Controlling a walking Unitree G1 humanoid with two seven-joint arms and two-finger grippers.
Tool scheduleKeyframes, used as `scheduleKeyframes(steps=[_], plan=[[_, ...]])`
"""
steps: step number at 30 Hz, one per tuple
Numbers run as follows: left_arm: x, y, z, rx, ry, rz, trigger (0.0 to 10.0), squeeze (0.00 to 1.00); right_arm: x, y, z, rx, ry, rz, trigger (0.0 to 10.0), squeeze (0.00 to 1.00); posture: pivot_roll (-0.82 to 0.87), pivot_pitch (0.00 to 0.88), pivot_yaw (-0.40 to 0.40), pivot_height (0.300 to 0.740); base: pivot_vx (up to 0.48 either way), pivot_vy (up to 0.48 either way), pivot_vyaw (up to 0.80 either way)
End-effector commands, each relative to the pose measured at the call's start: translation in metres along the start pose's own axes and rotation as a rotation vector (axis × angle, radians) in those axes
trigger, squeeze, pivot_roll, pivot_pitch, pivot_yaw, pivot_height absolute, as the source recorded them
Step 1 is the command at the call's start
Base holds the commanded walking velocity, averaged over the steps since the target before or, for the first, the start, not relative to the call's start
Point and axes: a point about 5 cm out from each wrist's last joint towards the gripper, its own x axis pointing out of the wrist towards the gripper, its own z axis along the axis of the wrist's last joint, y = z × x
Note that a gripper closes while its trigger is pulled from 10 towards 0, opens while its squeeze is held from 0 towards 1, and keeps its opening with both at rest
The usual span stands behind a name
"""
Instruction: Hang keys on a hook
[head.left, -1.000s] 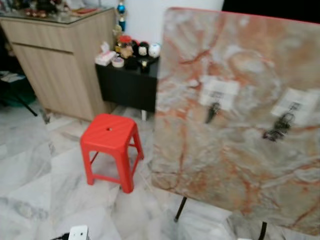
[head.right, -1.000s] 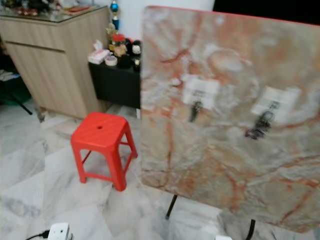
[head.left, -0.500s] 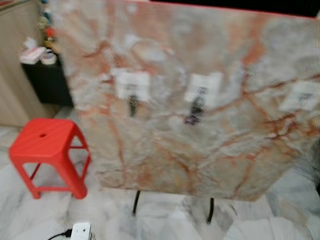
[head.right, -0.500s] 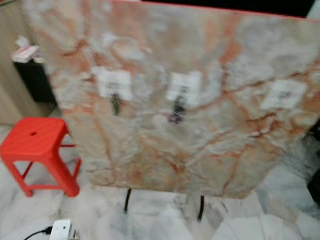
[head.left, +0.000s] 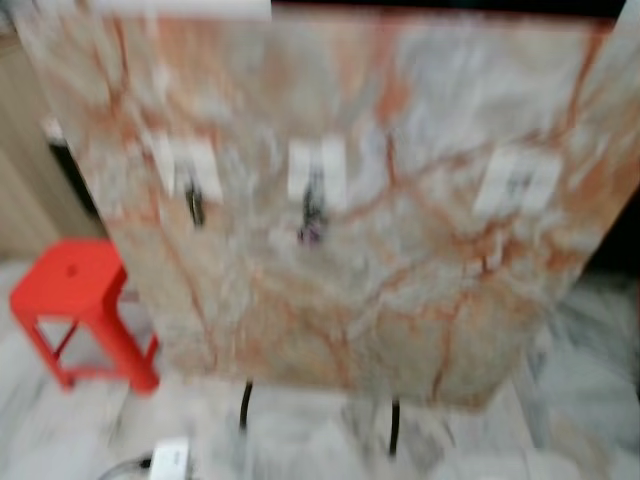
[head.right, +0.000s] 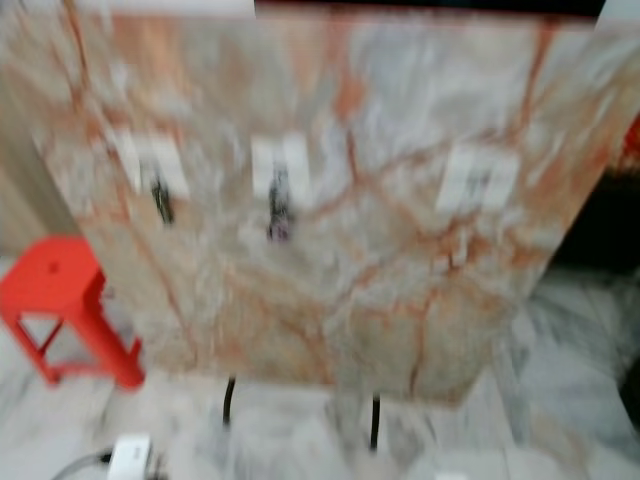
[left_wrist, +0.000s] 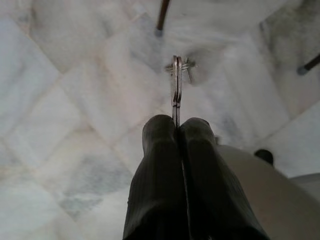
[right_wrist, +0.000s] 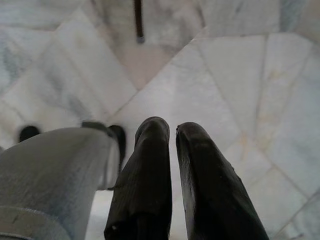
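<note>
Edge-on, the keys (left_wrist: 176, 80) stick out from the left gripper (left_wrist: 178, 131), pinched between its closed fingers above the marble floor (left_wrist: 65, 125). Nearby the right gripper (right_wrist: 171, 131) hangs with a narrow gap, holding nothing. Ahead stands a marble-patterned board (head.left: 400, 260) bearing three hooks (head.left: 314, 190), beside a red stool (head.left: 75, 310).

I see a red plastic stool (head.left: 82, 310) on the pale marble floor (right_wrist: 235, 80), just left of a big marble-patterned board (head.left: 400, 290) standing on thin dark legs (head.left: 245, 405). A white part of my own body with a cable shows near the bottom edge; a wooden cabinet (head.left: 25, 200) sits behind the stool. Head views are blurred, so I can't make out finer detail.
</note>
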Motion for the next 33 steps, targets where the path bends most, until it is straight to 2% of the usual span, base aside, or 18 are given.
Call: scheduleKeyframes(steps=[1, 33], plan=[[-0.0012, 0.0064, -0.0021, 0.027, 0.010, 0.014, 10.0, 0.00, 0.0013, 0.0060, 0.0031, 0.000, -0.011, 0.016, 10.0, 0.00, 0.03, 0.000, -0.028, 0.740, 0.000, -0.405, 0.00], [-0.0012, 0.0052, -0.0036, 0.017, 0.015, 0.013, 10.0, 0.00, 0.0014, 0.0051, 0.0033, -0.003, -0.007, 0.008, 10.0, 0.00, 0.03, 0.000, -0.033, 0.740, 0.000, -0.417, 0.00]])
